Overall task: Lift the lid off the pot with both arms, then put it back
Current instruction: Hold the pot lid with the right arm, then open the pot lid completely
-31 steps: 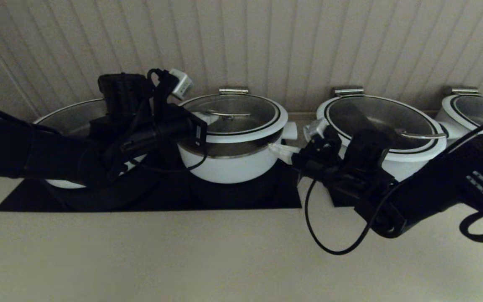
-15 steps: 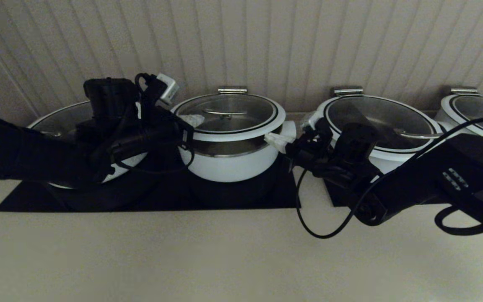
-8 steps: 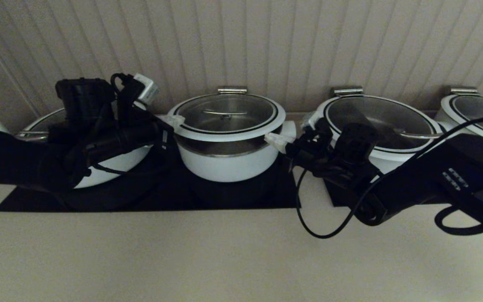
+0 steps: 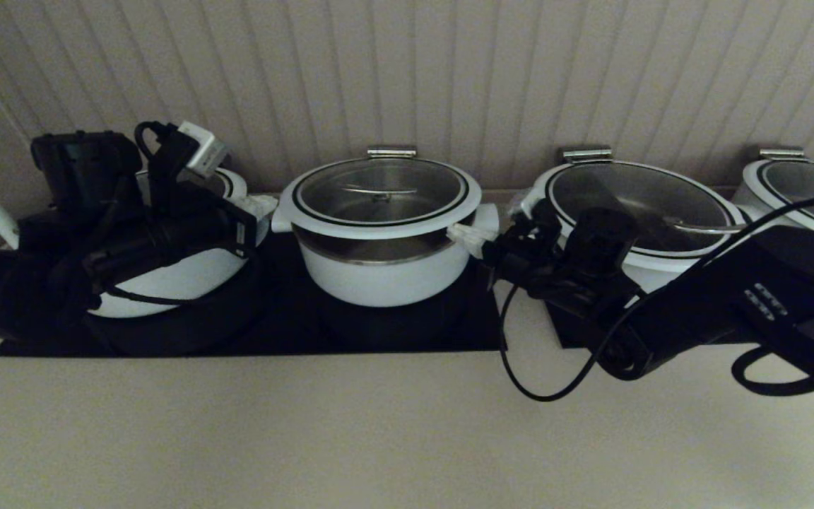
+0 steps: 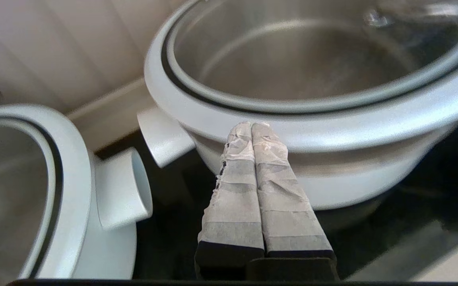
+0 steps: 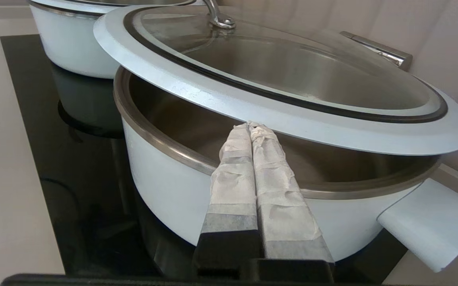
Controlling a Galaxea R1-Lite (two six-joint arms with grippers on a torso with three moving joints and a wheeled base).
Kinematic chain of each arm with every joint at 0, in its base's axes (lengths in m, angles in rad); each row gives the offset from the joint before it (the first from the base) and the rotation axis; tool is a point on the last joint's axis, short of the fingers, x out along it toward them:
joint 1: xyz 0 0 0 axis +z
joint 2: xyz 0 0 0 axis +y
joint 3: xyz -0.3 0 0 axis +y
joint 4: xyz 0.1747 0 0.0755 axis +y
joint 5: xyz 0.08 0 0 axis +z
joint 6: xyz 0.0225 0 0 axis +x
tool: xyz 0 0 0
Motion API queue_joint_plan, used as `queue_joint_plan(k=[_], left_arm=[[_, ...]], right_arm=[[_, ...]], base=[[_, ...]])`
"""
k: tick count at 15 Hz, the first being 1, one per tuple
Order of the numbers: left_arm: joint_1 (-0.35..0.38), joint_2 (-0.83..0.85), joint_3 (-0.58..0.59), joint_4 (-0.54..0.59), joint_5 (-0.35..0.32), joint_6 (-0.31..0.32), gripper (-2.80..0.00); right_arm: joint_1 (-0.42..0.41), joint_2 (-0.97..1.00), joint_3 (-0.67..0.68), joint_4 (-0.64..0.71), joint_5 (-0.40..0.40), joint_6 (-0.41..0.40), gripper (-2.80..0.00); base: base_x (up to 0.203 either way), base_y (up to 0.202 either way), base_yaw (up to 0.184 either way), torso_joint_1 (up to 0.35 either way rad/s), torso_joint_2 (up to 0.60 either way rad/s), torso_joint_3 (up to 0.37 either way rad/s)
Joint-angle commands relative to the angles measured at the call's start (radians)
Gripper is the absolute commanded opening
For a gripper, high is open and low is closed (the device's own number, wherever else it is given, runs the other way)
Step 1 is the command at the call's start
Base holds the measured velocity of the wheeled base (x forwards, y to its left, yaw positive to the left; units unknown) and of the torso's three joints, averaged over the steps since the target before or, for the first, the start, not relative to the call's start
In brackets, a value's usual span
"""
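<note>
Ribbed wall panelling backs the pot point(image 4: 386, 272). Its lid point(image 4: 382, 194) sits tilted, propped by the right gripper point(image 6: 251, 126), fingers together; left gripper point(image 5: 251, 125), also together, is just beside the rim. Judged step: replacement; next, lower the right edge.

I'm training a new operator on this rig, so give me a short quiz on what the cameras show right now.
1. True or false: the lid lies flat and closed all round on the pot.
2. The fingers of the left gripper and the right gripper are: A) spread wide, B) shut together, C) clamped on the lid's steel handle.
3. Fill in: the pot stands on a ___ cooktop.

Key:
1. False; the right wrist view shows a gap between the lid and the pot's rim, just above the right gripper's tips.
2. B.
3. Black.
</note>
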Motion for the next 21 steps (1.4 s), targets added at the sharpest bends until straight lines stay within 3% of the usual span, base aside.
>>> queue_joint_plan(k=[1,9,14,18,21], left_arm=[[0.004,-0.049,0.063,-0.006,-0.002,0.002,-2.8],[-0.014,-0.172,0.343,-0.017,-0.006,-0.002,-2.8],[-0.095,-0.133,0.33,-0.028,-0.001,-0.016,-2.8],[-0.138,-0.013,0.276,-0.188,0.036,-0.022,-2.8],[-0.162,0.052,0.226,-0.218,0.062,-0.021,-2.8]], right_arm=[[-0.001,-0.001,0.0,-0.006,0.002,-0.001,-2.8],[-0.014,0.011,-0.046,0.003,-0.003,-0.001,-2.8],[-0.014,0.011,-0.046,0.002,-0.004,-0.001,-2.8],[-0.014,0.011,-0.046,0.002,-0.004,-0.001,-2.8],[-0.014,0.012,-0.046,0.002,-0.003,-0.001,-2.8]], base=[[0.0,0.0,0.0,0.0,0.0,0.0],[0.0,0.0,0.0,0.0,0.0,0.0],[0.0,0.0,0.0,0.0,0.0,0.0],[0.0,0.0,0.0,0.0,0.0,0.0],[0.0,0.0,0.0,0.0,0.0,0.0]])
